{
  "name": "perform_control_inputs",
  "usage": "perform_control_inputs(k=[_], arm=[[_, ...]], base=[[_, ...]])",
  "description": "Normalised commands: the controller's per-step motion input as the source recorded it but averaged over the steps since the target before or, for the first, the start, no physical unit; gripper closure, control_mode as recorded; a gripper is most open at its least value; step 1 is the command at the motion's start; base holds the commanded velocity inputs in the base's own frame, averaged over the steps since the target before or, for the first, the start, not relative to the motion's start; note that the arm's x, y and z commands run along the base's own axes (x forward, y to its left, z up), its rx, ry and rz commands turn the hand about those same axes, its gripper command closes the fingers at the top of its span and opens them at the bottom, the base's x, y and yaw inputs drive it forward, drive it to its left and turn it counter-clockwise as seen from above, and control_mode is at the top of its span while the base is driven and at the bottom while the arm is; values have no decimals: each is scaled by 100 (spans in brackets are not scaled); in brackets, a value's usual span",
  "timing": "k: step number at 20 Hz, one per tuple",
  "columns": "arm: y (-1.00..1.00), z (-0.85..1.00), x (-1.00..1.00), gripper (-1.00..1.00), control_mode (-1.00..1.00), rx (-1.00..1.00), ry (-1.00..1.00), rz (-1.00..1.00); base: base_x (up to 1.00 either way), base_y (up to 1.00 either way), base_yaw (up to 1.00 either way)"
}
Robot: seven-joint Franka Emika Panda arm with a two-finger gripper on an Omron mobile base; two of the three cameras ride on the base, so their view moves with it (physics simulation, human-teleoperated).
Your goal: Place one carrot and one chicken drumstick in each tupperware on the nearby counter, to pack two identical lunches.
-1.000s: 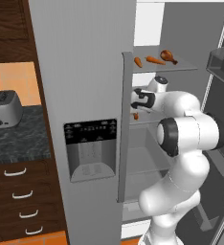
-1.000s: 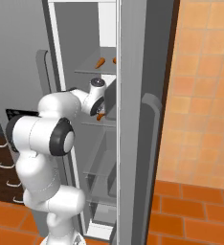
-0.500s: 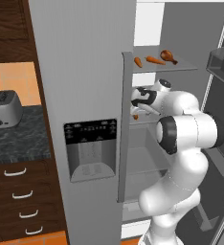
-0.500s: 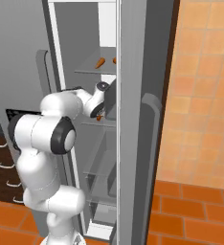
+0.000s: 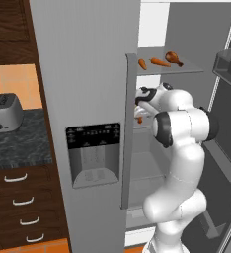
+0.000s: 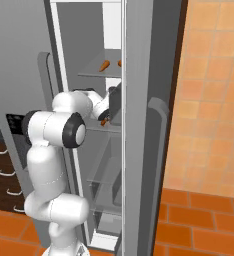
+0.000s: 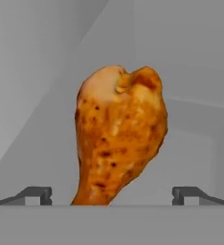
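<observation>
Your gripper [image 7: 112, 194] has its jaws spread wide around a chicken drumstick [image 7: 118, 134] on a middle fridge shelf [image 5: 149, 123], nothing clamped. Upper shelf [image 5: 186, 70] holds two carrots [image 5: 160, 62] and another drumstick [image 5: 173, 58].

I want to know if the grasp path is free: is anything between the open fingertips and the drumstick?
Nothing. In the hand view the drumstick sits straight ahead of the open gripper, with bare grey fridge shelf around it.
</observation>
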Motion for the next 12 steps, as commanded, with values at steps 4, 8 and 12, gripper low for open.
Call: perform_control_inputs(k=[4,8,12], arm=[[-3,-17,42,-100,-100,0,0,3],[0,-44,21,-100,-100,0,0,1],[-11,-38,-2,-100,-100,0,0,0]], base=[[0,0,0],[0,0,0],[0,0,0]])
